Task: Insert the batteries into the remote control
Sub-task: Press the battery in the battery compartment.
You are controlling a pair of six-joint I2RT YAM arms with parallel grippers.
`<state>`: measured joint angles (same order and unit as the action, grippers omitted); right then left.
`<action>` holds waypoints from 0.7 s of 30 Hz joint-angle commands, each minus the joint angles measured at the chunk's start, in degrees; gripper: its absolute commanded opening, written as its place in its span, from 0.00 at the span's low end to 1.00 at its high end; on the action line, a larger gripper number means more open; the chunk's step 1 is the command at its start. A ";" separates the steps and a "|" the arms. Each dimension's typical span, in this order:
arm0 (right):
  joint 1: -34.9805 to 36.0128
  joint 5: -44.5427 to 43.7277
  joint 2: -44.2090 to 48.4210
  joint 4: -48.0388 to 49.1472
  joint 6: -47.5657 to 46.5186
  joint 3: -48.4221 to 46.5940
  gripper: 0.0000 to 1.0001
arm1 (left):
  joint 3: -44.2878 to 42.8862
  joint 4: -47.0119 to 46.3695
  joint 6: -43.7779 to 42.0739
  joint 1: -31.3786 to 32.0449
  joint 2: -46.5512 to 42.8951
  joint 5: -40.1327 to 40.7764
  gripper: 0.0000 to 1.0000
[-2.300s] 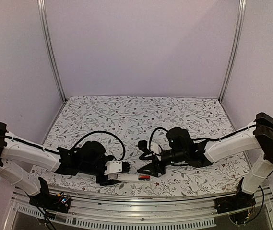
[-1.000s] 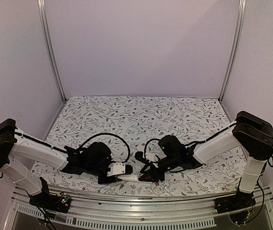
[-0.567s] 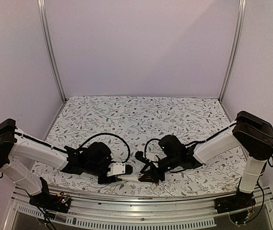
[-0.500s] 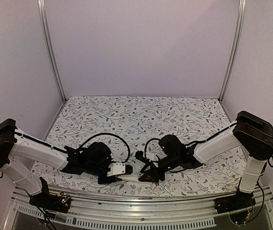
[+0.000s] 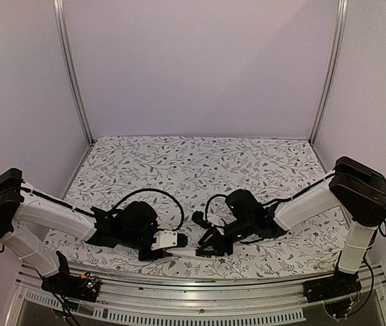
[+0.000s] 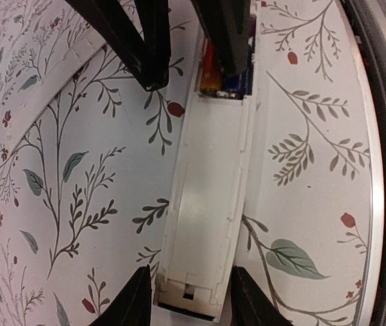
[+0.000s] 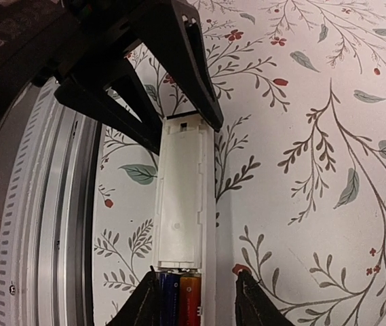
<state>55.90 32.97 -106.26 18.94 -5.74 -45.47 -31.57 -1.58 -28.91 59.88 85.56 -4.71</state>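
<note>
2 claws met at 1 remote control. Left claw clenched on its empty end, pinning it to counter. Right claw released, jaws astride opposite end, where 2 batteries lay side by side inside. Step judged: seating batteries. Next move likely called for pressing both flush without shifting remote control.
</note>
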 commanded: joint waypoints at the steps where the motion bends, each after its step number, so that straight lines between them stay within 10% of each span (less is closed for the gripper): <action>1: -0.18 1.75 -0.73 1.13 0.29 0.68 0.39 | -0.87 0.97 -0.35 0.27 0.55 -0.38 0.40; 21: 0.18 -4.49 -3.84 0.04 -0.90 3.69 0.31 | -0.86 1.06 -0.39 0.26 0.64 -0.39 0.38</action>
<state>55.92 33.28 -107.92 22.00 -5.72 -44.18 -31.57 -1.37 -28.91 59.94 85.56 -4.69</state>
